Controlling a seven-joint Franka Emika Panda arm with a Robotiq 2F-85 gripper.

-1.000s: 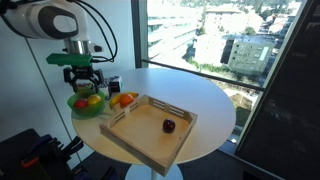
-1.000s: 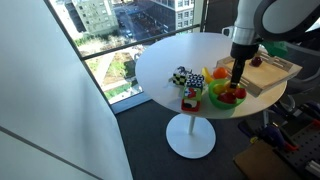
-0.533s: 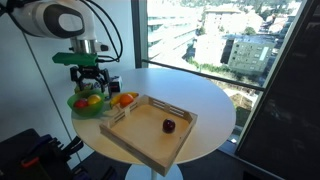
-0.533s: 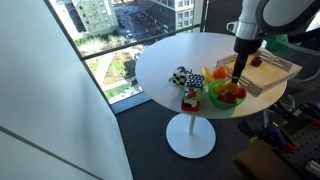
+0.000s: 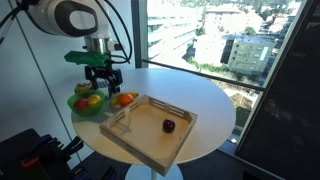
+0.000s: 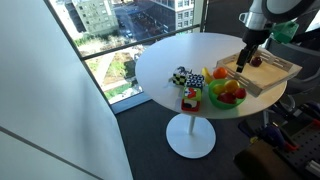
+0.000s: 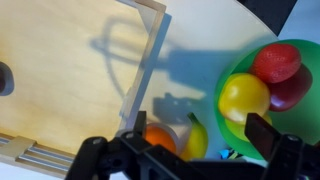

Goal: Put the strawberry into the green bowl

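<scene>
The strawberry [image 7: 276, 62], bright red, lies inside the green bowl [image 7: 305, 120] beside a yellow fruit [image 7: 245, 97] and a darker red fruit [image 7: 295, 92]. The bowl shows in both exterior views [image 5: 76, 105] [image 6: 215, 100] at the table's edge. My gripper [image 7: 200, 123] is open and empty. It hangs above the table between the bowl and the wooden tray [image 7: 70, 80], over a banana [image 7: 193, 140] and an orange. It shows raised in both exterior views [image 5: 103, 74] [image 6: 243, 62].
A maroon round fruit [image 5: 169, 125] lies in the large wooden tray [image 5: 150, 140]. An orange and a banana lie between bowl and tray. A checkered object [image 6: 180, 76] and a small red object [image 6: 190, 98] sit near the round white table's edge [image 6: 160, 90].
My gripper has risen and moved sideways from above the green bowl toward the wooden tray. The fruits in the bowl have stayed put.
</scene>
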